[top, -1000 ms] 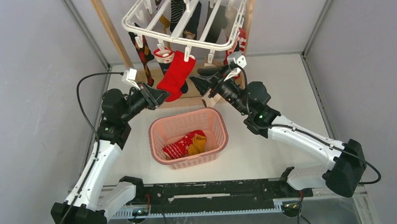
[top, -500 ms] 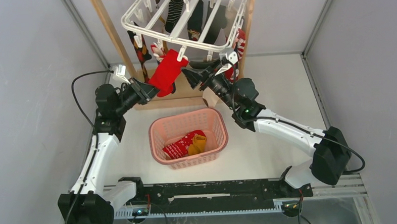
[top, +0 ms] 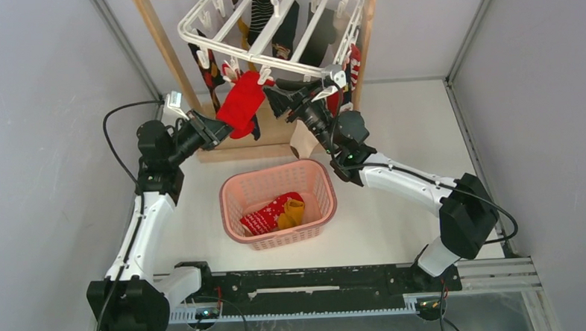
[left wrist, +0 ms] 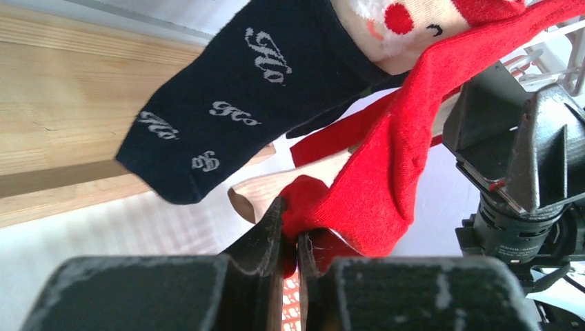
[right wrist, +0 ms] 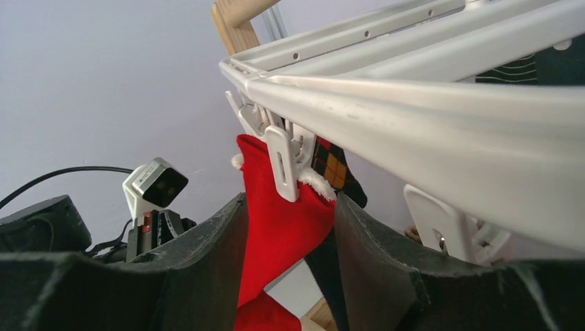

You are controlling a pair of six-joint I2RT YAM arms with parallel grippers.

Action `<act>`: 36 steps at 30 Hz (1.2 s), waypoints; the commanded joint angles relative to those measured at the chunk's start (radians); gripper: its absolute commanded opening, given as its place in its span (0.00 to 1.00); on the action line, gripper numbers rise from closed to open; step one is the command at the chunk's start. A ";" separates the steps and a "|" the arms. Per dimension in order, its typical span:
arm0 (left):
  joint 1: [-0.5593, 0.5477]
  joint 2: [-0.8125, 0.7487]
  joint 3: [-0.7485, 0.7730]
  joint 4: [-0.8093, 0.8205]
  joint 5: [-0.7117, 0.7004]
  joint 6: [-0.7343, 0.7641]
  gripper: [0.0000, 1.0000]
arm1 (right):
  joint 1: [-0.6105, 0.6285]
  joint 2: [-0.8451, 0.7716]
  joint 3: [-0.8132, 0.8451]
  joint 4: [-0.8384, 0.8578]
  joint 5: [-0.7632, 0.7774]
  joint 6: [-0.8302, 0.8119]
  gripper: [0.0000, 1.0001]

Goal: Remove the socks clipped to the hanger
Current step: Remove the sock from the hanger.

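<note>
Red sock (top: 241, 102) hangs from a white clip (right wrist: 283, 165); left hand (left wrist: 290, 231) grips its toe; right hand (right wrist: 286, 210) gapes.

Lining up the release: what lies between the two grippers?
The red sock spans it, lower end pinched in the left gripper, cuff under a white clip inside the open right gripper; top and wrist views.

A plain red sock (top: 241, 104) is hanging from the white hanger (right wrist: 414, 103). It is sitting beside a black sock (left wrist: 241, 89) bearing white script lettering and a red-dotted face. An argyle sock (right wrist: 330, 164) is showing yellow-orange diamonds on dark, and the pink basket (top: 235, 194) is holding a red white-patterned sock (top: 265, 217) and a mustard sock (top: 293, 208).
</note>
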 commanded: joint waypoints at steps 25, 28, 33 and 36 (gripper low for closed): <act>0.045 -0.002 0.065 0.059 0.074 -0.031 0.12 | -0.047 0.014 0.020 0.175 -0.013 0.058 0.62; 0.045 0.000 0.065 0.058 0.076 -0.032 0.12 | -0.048 0.025 0.031 0.173 -0.011 0.059 0.63; 0.045 0.002 0.063 0.062 0.080 -0.032 0.12 | -0.050 0.045 0.054 0.172 -0.020 0.067 0.63; 0.045 0.004 0.062 0.062 0.085 -0.030 0.12 | -0.050 0.054 0.061 0.181 -0.019 0.075 0.63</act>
